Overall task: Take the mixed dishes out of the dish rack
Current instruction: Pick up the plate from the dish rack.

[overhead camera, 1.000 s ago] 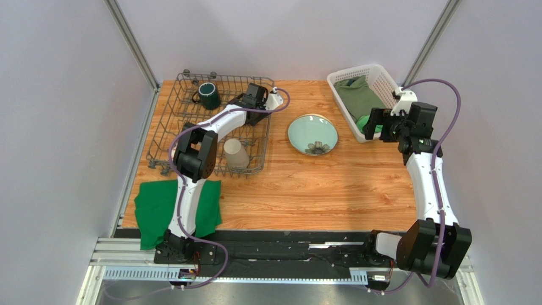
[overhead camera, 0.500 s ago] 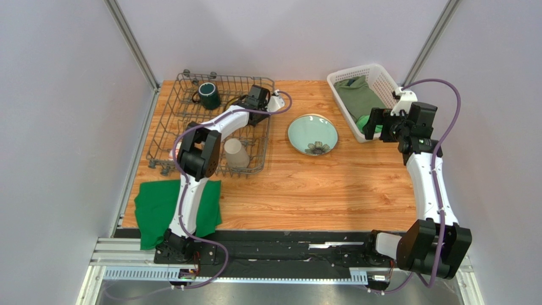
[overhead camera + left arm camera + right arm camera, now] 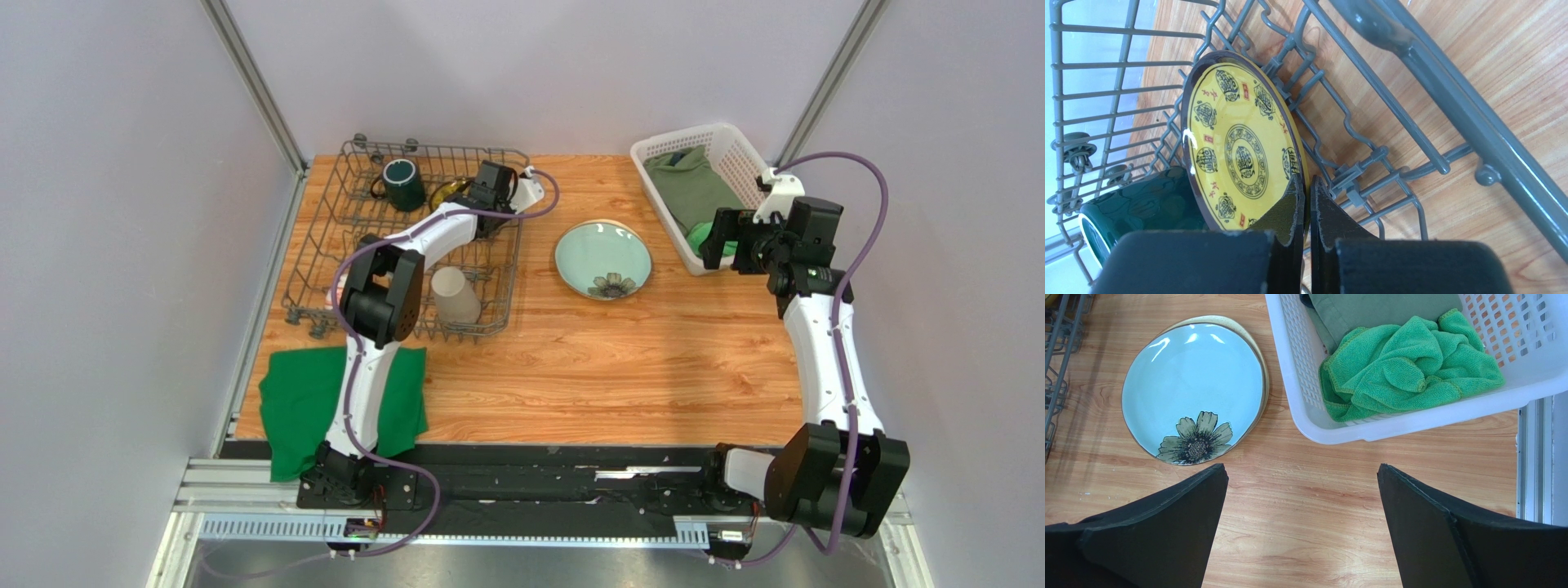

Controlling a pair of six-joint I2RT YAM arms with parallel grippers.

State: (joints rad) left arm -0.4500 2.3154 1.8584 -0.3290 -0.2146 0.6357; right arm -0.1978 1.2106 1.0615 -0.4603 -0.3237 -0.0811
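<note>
In the rack (image 3: 321, 245) at the left rear corner of the tabletop (image 3: 552, 380), the mug (image 3: 401, 184) and cup (image 3: 453, 294) wait. There the left gripper (image 3: 1308, 184) has just pinched shut on the rim of the yellow plate (image 3: 1241, 153), so a lift looks next. The teal plate (image 3: 602, 257) lies unloaded mid-tabletop. The right gripper (image 3: 1303, 478) hangs wide open, holding nothing, beside the basket (image 3: 724, 141).

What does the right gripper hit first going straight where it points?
Probably bare tabletop, between the teal plate and the white basket; nothing else shows between the open jaws of the right gripper, though depth is unclear.
</note>
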